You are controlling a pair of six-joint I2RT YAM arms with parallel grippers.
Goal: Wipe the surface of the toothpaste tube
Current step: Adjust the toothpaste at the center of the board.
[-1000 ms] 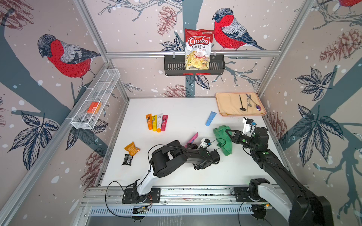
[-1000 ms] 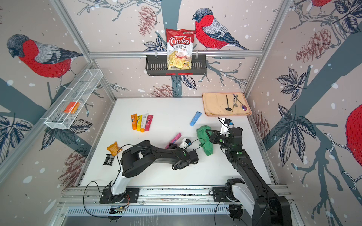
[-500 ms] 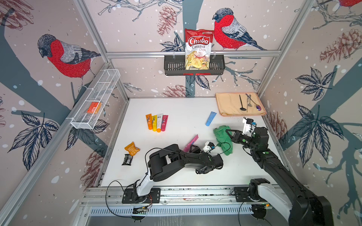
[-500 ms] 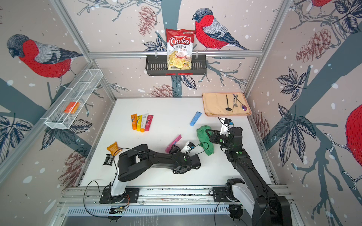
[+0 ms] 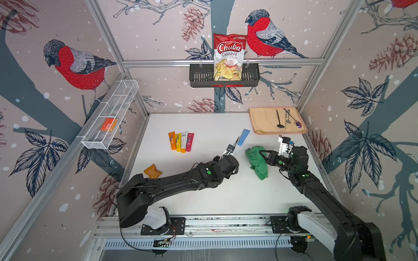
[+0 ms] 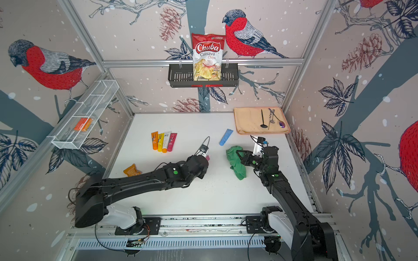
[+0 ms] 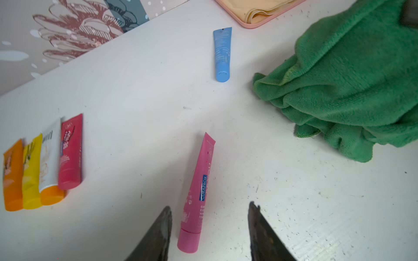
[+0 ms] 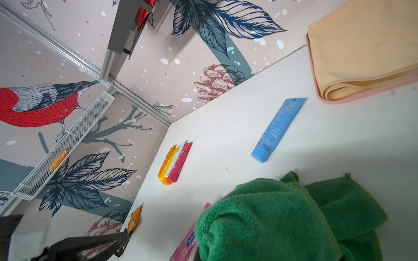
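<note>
Since a second ago the left end effector (image 7: 210, 205) has let go of the pink toothpaste tube (image 7: 196, 194) and drawn back from the green cloth (image 7: 350, 79). Now the tube lies flat on the white counter (image 7: 135, 90), well below the spread, released fingers, which do not grip it. Near the tube's crimped end, the right end effector (image 5: 262, 155) is clenched on the green cloth, which bunches and hangs above the counter. Farther off lie a blue tube (image 7: 222, 54), a row of four tubes (image 7: 43, 167) touching side by side, and a beige folded towel (image 5: 264, 122) in the far right corner.
</note>
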